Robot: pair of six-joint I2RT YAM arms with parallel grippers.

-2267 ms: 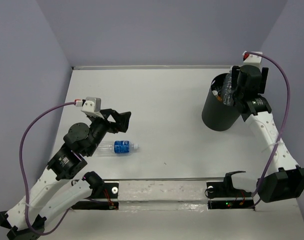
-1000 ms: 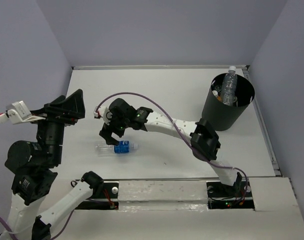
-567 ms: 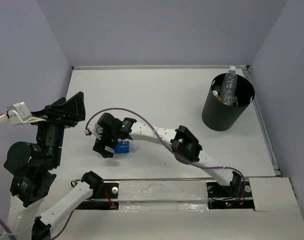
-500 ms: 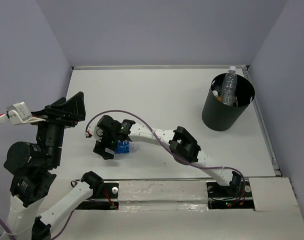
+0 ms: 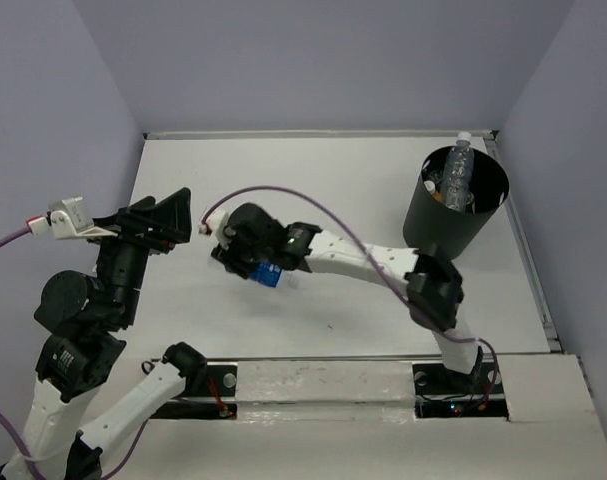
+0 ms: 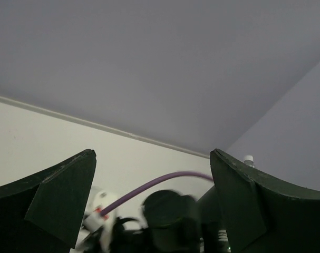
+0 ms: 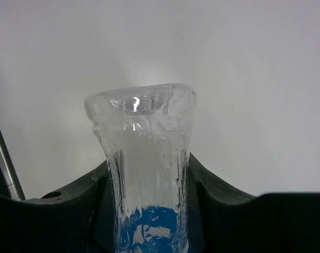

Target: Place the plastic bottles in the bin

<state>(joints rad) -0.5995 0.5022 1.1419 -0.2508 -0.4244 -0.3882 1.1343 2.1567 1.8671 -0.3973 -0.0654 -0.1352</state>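
Clamping a bottle (image 7: 144, 158) between its fingers (image 7: 223, 205), your right gripper (image 5: 255, 262) has the clear, ribbed base end sticking out past the fingertips. The blue label (image 7: 148, 229) sits down near the finger roots. White marks show on that label, but they are too blurred to read, so no brand can be told. From above, the bottle shows only as a blue patch just under the fingers, and you cannot tell whether it touches the table (image 5: 333, 180). The bin (image 5: 438, 235) stands well apart from those fingers, off at the far right corner. Other bottles (image 5: 459, 175) stand in it, one upright with a white cap (image 5: 464, 137) above the rim, its label unreadable. Your left gripper (image 5: 180, 218) is raised, its left fingers (image 6: 59, 200) spread wide with nothing between them. Beyond their tips lie the right arm (image 6: 167, 211) and a purple cable (image 6: 154, 182).
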